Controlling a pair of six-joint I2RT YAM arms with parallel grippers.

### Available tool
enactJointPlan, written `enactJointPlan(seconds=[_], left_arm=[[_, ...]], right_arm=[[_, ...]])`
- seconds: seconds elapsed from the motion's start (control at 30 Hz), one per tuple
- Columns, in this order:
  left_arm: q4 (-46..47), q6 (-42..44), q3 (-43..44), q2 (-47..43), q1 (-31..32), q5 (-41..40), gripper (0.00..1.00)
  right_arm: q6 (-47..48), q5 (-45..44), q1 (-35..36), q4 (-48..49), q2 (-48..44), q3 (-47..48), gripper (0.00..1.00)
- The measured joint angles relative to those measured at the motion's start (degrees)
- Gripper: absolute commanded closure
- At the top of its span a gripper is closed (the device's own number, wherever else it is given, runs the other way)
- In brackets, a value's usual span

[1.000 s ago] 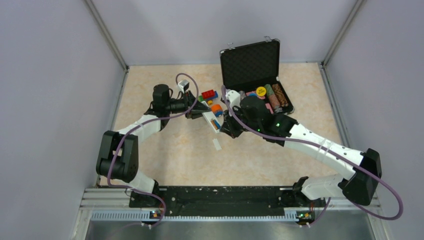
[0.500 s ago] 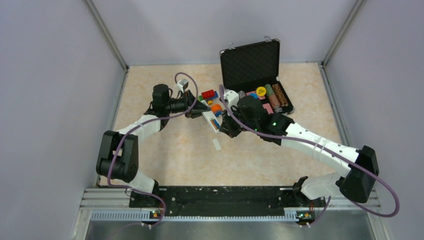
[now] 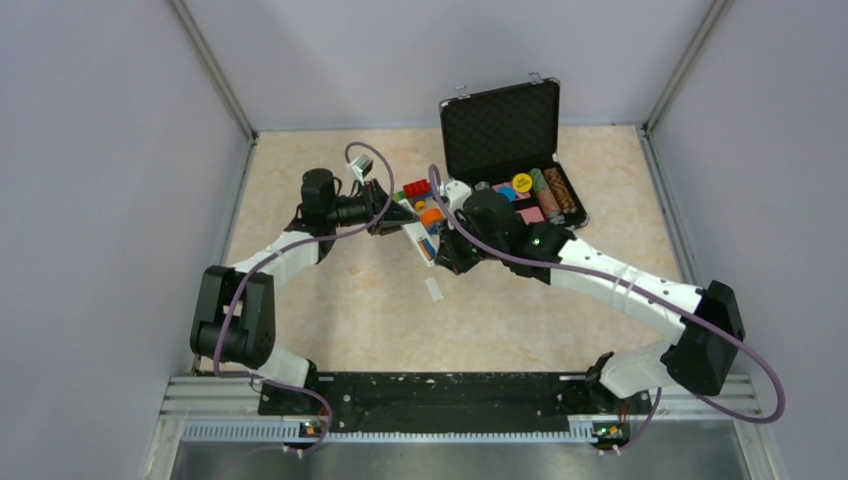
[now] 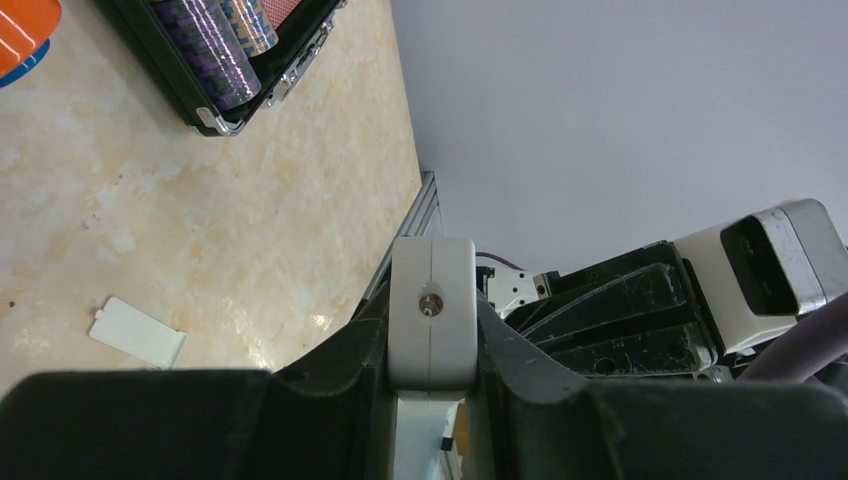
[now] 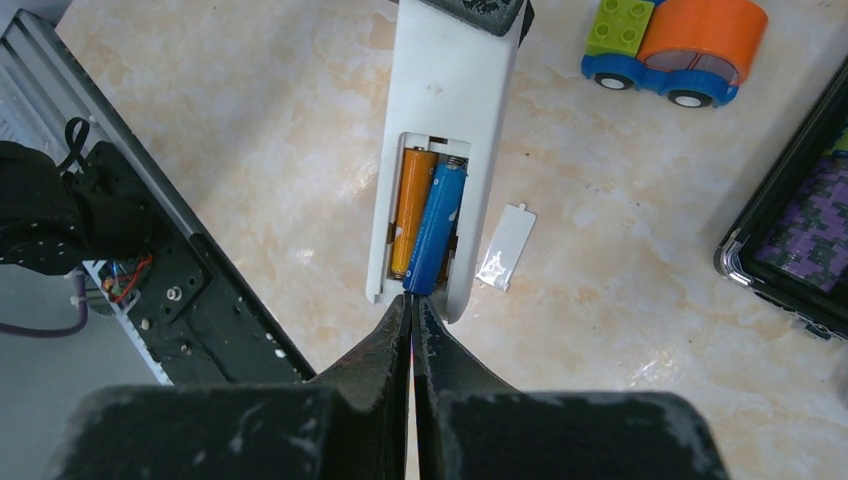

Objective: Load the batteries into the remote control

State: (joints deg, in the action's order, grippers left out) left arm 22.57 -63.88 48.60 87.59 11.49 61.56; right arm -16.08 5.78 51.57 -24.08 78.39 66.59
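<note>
My left gripper [image 4: 431,345] is shut on the remote control [image 4: 431,290], holding the white bar by its sides above the table, its end face toward the left wrist camera. In the right wrist view the remote control [image 5: 455,90] shows its open battery compartment. The orange-brown battery [image 5: 412,210] lies in the left slot. The blue battery [image 5: 437,228] lies beside it, slightly slanted. My right gripper [image 5: 411,300] is shut, with its tips against the blue battery's near end. From above, the remote control [image 3: 421,240] hangs between the left gripper [image 3: 395,215] and the right gripper [image 3: 440,260].
The small white cover piece [image 5: 505,248] lies on the table just right of the remote, also visible from above [image 3: 434,289]. An orange and blue toy vehicle [image 5: 680,50] stands beyond it. An open black case [image 3: 505,125] with coloured pieces sits at the back right.
Both arms have shifted slightly to the left with the remote between them. The grips look unchanged.
</note>
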Motion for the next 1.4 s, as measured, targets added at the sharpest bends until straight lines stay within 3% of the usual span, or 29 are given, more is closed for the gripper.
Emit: enactJointPlan(seconds=[0.37,0.87,1.2,1.4], left_arm=[[2.2,4.4,-1.4,-2.0,-0.2,0.2,1.00],[10.8,5.4,-3.7,-4.0,-0.3,1.6,1.00],[10.9,8.6,-3.7,-6.3,-0.5,1.6,1.00],[6.1,13.6,-3.3,-8.6,-0.5,1.0,1.00]], right_arm=[[-0.7,2.5,-0.4,-2.6,3.2,2.4,1.00],[-4.1,15.0,-4.1,-3.4,7.0,4.2,1.00],[-6.3,20.9,-7.1,-5.0,8.9,4.5,1.00],[-6.3,24.2,-8.3,-5.4,10.2,4.8,1.00]])
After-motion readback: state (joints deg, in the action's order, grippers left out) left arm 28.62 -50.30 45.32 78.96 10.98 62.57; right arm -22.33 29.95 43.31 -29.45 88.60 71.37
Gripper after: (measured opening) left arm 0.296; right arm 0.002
